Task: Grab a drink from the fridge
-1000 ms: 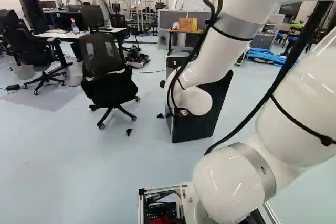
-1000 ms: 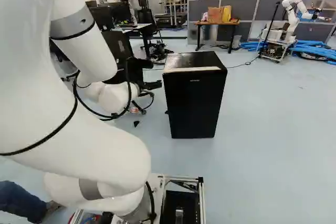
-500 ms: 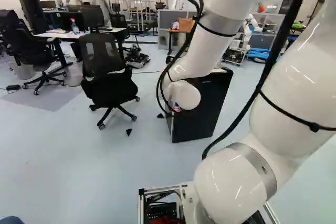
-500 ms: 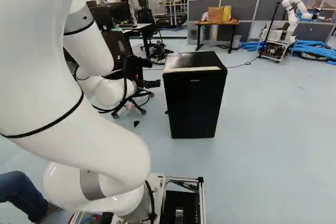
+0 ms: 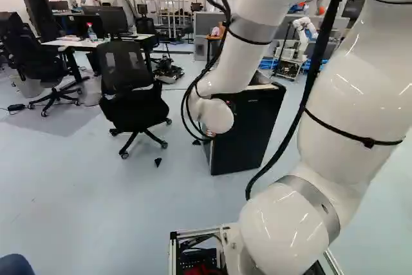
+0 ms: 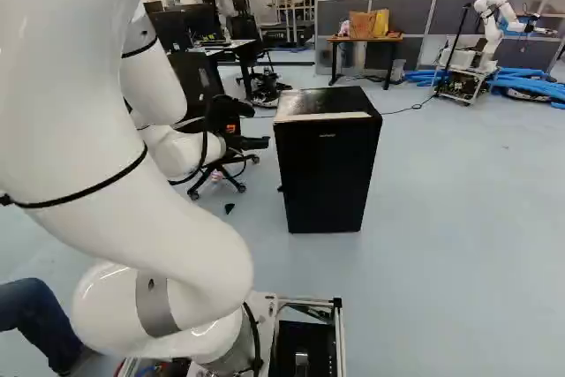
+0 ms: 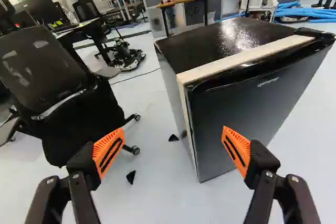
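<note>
Black fridge (image 7: 262, 103); ahead of parted jaws

Black fridge (image 7: 236, 108) (with a cream strip (image 7: 244, 57) along it), orange finger pads (image 7: 108, 151), pale blue floor (image 6: 441, 271), blue tubing (image 6: 530, 86)

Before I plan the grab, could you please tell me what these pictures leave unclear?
- Inside of the fridge: hidden in all three views by its door, which looks closed, so any drinks are unseen.
- Gripper: largely hidden by the arm in both base views.
- Fridge's back: turned away in every view.
- Black pieces on the floor, one near the chair: too small to identify, wrist view included.
</note>
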Motion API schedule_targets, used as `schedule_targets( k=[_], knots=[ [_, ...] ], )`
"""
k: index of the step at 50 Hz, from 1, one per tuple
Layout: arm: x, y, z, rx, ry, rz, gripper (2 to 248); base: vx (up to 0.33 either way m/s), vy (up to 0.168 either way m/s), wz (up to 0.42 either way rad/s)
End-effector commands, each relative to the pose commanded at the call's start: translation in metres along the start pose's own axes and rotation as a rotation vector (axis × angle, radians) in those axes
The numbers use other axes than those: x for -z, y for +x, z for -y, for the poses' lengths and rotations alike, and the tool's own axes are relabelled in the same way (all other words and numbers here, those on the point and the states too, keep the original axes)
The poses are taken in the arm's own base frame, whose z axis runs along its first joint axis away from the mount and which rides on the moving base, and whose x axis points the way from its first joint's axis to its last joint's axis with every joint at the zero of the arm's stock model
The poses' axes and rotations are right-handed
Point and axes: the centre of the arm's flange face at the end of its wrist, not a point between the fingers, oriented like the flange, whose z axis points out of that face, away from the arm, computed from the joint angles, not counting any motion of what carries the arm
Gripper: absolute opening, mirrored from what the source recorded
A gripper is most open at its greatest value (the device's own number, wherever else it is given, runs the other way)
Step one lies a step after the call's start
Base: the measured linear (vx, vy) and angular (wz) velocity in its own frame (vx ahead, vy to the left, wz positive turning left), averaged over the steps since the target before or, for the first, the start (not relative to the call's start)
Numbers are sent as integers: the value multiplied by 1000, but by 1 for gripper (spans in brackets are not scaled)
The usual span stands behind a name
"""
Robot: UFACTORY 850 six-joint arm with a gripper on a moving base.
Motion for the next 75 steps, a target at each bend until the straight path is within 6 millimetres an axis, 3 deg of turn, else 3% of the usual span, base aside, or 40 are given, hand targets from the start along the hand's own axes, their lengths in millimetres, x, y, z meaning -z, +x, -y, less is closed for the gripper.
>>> schedule_targets(
  k=[22, 75],
  knots=[
    [-10, -16, 5, -10, -72, -39, 247, 0, 0, 0],
    [-58, -49, 32, 19, -214, -206, 247, 0, 0, 0]
  ],
)
